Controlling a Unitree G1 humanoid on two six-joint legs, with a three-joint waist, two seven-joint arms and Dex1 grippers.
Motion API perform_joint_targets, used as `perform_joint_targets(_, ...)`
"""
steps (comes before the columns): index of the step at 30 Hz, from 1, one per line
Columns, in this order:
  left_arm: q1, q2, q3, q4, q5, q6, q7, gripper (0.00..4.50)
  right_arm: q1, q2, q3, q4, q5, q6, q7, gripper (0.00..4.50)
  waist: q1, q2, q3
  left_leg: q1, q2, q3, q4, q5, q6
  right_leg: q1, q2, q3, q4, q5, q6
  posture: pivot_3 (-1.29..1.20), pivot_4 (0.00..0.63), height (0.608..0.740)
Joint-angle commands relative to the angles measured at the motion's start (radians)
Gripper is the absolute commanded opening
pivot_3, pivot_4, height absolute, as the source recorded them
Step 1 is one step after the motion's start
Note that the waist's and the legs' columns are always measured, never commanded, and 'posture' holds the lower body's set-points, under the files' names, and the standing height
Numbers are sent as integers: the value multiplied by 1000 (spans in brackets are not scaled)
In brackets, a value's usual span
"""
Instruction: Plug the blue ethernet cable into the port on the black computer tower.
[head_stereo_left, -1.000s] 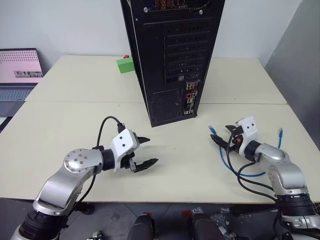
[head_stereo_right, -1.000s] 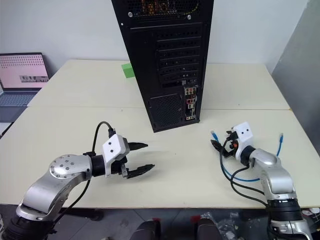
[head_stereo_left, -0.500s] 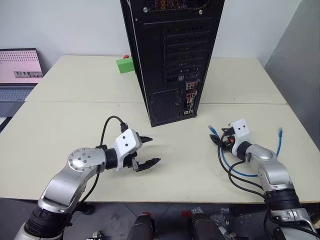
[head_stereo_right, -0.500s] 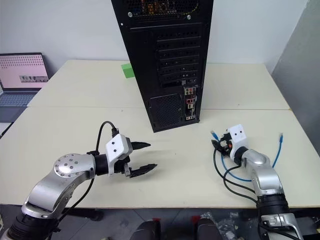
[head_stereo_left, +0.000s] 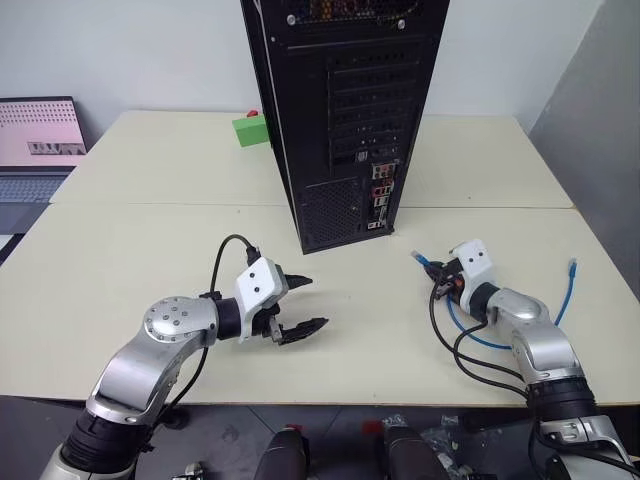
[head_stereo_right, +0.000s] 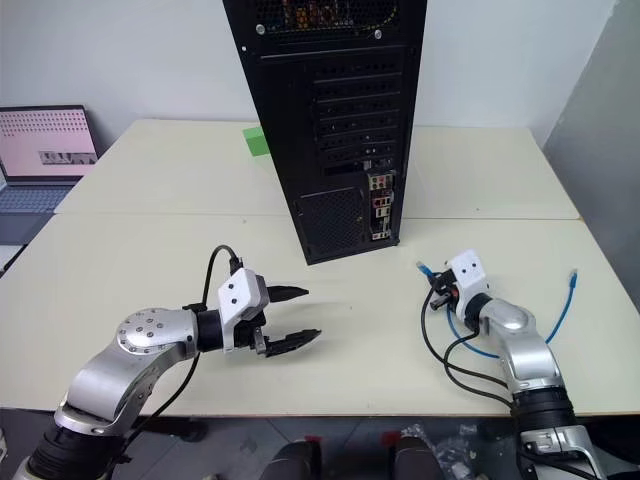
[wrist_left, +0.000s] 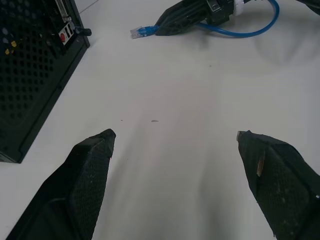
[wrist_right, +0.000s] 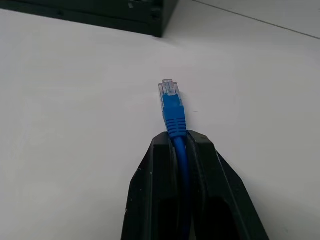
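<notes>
Our right gripper (wrist_right: 176, 145) clamps the blue ethernet cable (wrist_right: 173, 112) just behind its plug, which points ahead toward the port (head_stereo_left: 381, 205) on the black computer tower (head_stereo_left: 345, 110); left gripper (head_stereo_left: 297, 303) gapes, farther off.

Office/lab: laptop (head_stereo_left: 38, 140), PC tower (head_stereo_left: 345, 110) on desks (head_stereo_left: 130, 230).

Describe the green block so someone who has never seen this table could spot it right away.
Start at the black computer tower standing on the pale table. The green block sits on the table just beside the tower, on the robot's left, at the far side. It is the one small bright green thing there.
</notes>
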Motion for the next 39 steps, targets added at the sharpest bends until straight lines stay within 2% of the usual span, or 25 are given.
perform_joint_targets(1,-31,-25,10,25,10,-47,12,4180,-17,-49,42,-149,71,14,170,28,0,0,0,0,0,0,0,0,0,0,0,0,0,0,0,0,150,740)
perform_joint_targets(5,-69,-23,-51,86,56,-119,-47,4180,-46,-121,100,-310,184,143,351,23,0,0,0,0,0,-1,0,0,0,0,0,-1,0,0,0,0,150,740)
perform_joint_targets(9,-125,-35,-93,159,85,-180,-97,4180,-81,-167,148,-403,246,226,442,18,2,0,0,0,0,-1,1,0,0,0,0,-1,0,0,0,0,150,740)
perform_joint_targets(14,-168,-49,-125,194,81,-210,-162,4180,-108,-177,196,-437,259,258,485,17,2,0,0,-1,0,-1,1,0,0,0,0,-2,0,0,0,0,150,740)
perform_joint_targets(26,-179,-59,-126,138,-6,-98,-252,4180,-133,-165,238,-422,237,241,500,5,0,0,0,-1,0,-2,1,0,0,0,0,-2,0,0,0,0,150,740)
perform_joint_targets(29,-185,-64,-123,140,-11,-91,-254,3704,-135,-166,246,-423,233,237,503,5,1,0,0,-1,0,-2,1,0,0,0,0,-2,0,0,0,0,150,740)
perform_joint_targets(39,-190,-70,-133,138,-10,-88,-252,1586,-141,-176,261,-430,215,226,520,3,1,0,0,-1,0,-2,1,0,0,0,0,-2,0,0,0,0,150,740)
